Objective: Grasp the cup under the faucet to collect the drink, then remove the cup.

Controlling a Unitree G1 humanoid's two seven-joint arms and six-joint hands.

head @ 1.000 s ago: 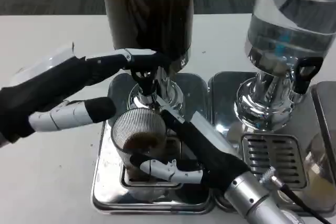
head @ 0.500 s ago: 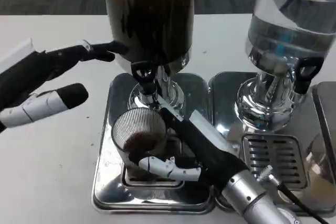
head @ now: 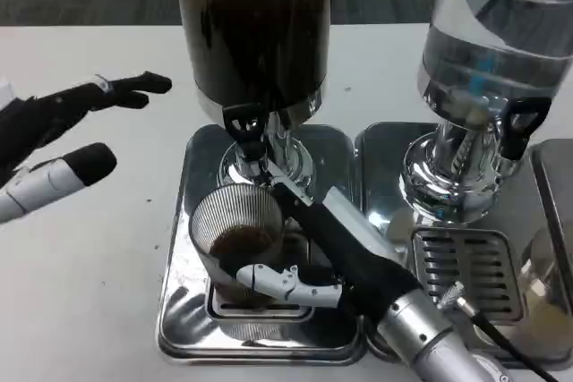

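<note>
A ribbed clear cup (head: pixel 236 234) with dark drink in its bottom stands on the drip tray (head: pixel 183 310) under the black faucet (head: pixel 245 129) of the dark drink dispenser (head: pixel 253 24). My right hand (head: pixel 336 257) grips the cup from the right, fingers wrapped around its front and back. My left hand (head: pixel 58 136) hovers open over the table to the left of the dispenser, fingers apart and holding nothing.
A second dispenser (head: pixel 488 51) with clear liquid stands at the right on its own drip tray (head: pixel 466 266) with a slotted grate. White table lies to the left and behind.
My left hand has drawn back leftward from the faucet lever. The cup and my right hand stay in place under the faucet.
</note>
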